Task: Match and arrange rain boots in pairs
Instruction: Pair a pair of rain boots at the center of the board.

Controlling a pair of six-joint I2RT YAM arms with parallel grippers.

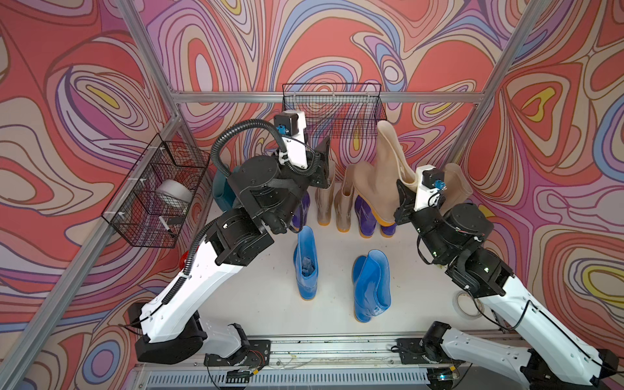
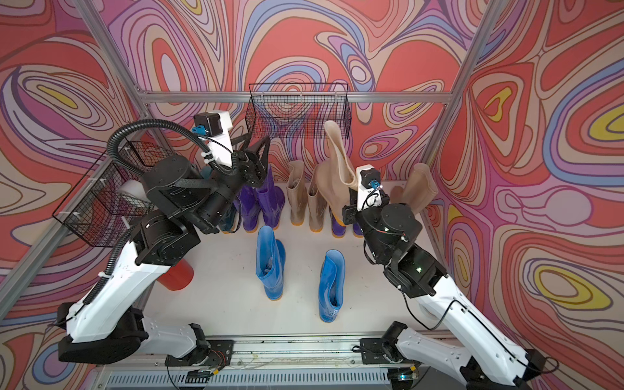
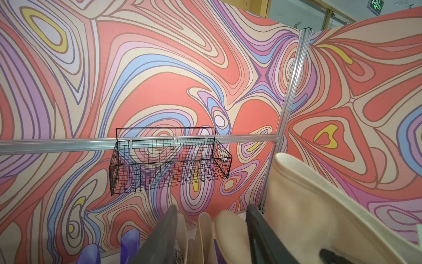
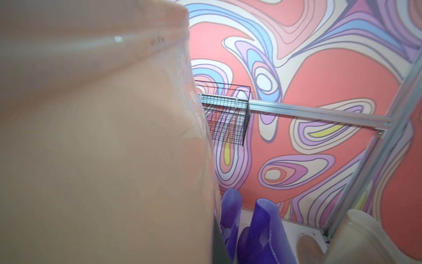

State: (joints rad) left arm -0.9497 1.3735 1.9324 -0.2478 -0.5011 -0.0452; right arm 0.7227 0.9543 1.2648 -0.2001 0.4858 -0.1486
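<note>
My right gripper point(image 1: 402, 197) is shut on the shaft of a beige rain boot point(image 1: 385, 158), held tilted above the back row; this boot point(image 4: 102, 137) fills the left half of the right wrist view. My left gripper point(image 2: 257, 150) hangs open above the row, with two standing beige boots point(image 2: 297, 192) point(image 3: 205, 228) showing between its fingers point(image 3: 164, 233) and nothing held. A purple pair point(image 2: 268, 199) stands to their left and another purple pair point(image 1: 366, 216) to their right. A further beige boot point(image 1: 456, 185) leans at the far right. Two bright blue boots point(image 1: 305, 263) point(image 1: 371, 287) stand apart in front. A teal boot point(image 1: 221, 194) is partly hidden by the left arm.
A wire basket point(image 1: 332, 111) hangs on the back wall and another point(image 1: 158, 192) on the left wall, holding a white roll. A red cup point(image 2: 175, 278) stands by the left arm. A tape roll point(image 1: 467, 304) lies near the right arm's base.
</note>
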